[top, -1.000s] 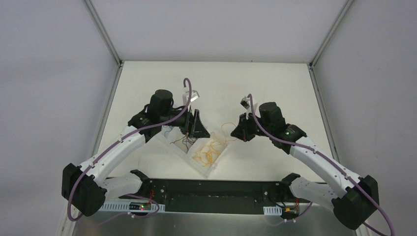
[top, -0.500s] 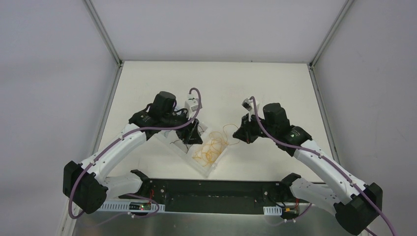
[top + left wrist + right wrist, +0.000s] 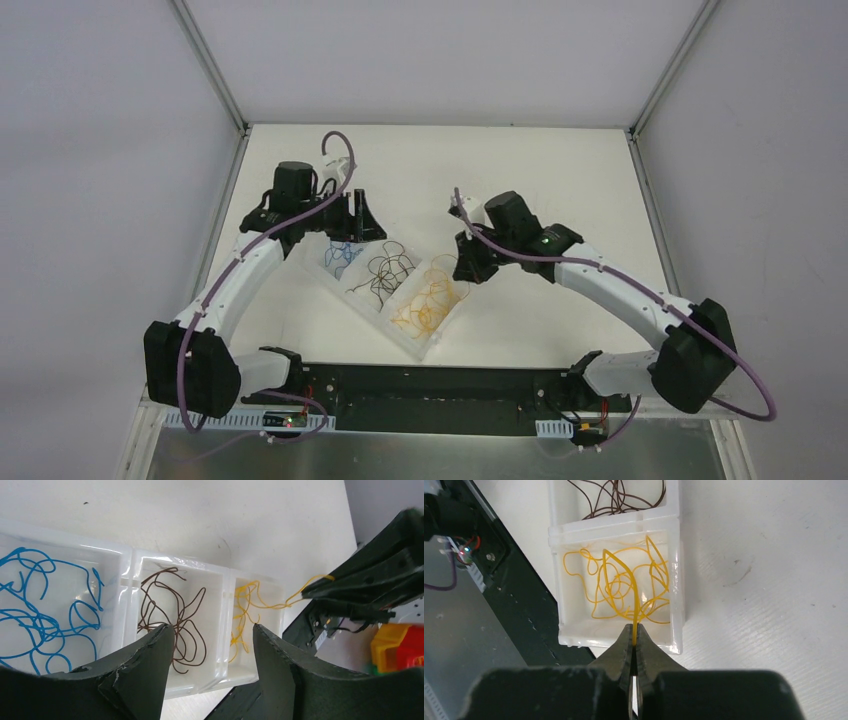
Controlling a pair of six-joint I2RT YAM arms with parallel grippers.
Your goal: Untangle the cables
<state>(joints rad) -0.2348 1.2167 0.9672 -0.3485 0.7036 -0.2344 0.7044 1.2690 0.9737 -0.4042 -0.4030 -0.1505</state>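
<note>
A white three-compartment tray [image 3: 424, 349] holds blue cables [image 3: 340, 257], dark brown-black cables [image 3: 385, 275] and orange-yellow cables [image 3: 428, 302], one colour per compartment. My left gripper [image 3: 360, 232] is open and empty, held above the tray's far side. In its wrist view the gripper [image 3: 212, 630] frames the dark cables [image 3: 175, 610], with blue cables [image 3: 40, 610] to the left and yellow cables [image 3: 245, 605] to the right. My right gripper [image 3: 466, 270] is shut on one yellow cable [image 3: 635, 605] and holds it just off the yellow compartment's corner [image 3: 634, 632].
The black base plate [image 3: 430, 385] of the arms runs along the near edge, close to the tray's near corner. Metal frame posts [image 3: 210, 70] and grey walls bound the table. Red and yellow blocks [image 3: 395, 645] show at the left wrist view's right edge.
My left gripper has moved off the tray's middle and swung back to the left, uncovering the blue and dark cables. My right gripper has stayed by the yellow compartment, still holding the yellow cable.
</note>
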